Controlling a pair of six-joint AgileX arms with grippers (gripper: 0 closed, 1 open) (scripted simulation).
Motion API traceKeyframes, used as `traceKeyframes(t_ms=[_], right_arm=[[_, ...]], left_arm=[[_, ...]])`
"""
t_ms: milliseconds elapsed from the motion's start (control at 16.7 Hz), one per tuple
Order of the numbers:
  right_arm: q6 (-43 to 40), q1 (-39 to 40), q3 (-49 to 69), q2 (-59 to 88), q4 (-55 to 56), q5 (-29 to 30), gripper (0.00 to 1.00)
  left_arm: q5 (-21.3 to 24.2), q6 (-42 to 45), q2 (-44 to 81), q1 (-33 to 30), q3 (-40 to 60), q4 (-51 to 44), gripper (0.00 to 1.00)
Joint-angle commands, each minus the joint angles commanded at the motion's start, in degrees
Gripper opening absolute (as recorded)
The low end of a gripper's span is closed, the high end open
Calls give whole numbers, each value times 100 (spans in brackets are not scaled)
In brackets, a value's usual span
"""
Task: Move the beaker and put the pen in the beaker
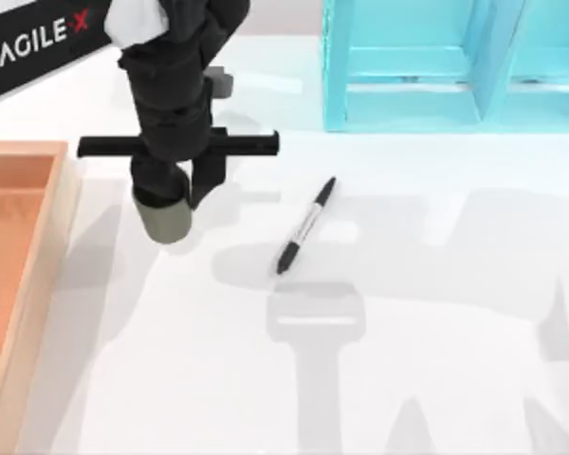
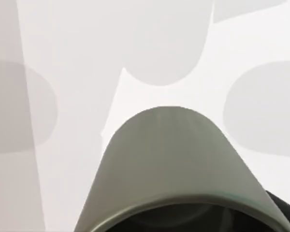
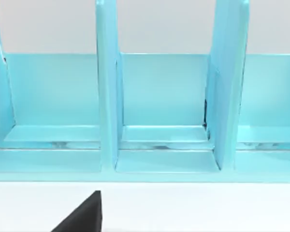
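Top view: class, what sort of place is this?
Likely a real desk or office worktop: a white table holds a pen, a turquoise file rack and a wooden tray. The left tool is at a cup.

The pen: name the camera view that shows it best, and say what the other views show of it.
Top view: the pen lies whole on the white table, right of the beaker. The left wrist view shows the beaker's wall, the right wrist view a turquoise rack; neither includes the pen.
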Motion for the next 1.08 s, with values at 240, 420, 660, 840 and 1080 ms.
traceKeyframes(t_ms=[240, 420, 660, 840, 1080], right_arm=[[0, 0, 0, 0, 0, 0, 100], [0, 0, 0, 0, 0, 0, 100], [0, 0, 0, 0, 0, 0, 100], [0, 0, 0, 0, 0, 0, 100], [0, 0, 0, 0, 0, 0, 100]], left_arm=[[0, 32, 60, 43, -444, 527, 0], [-5, 73, 112, 54, -770, 927, 0], [-6, 76, 115, 56, -791, 950, 0], [-6, 76, 115, 56, -791, 950, 23], [-6, 76, 115, 56, -791, 950, 53]])
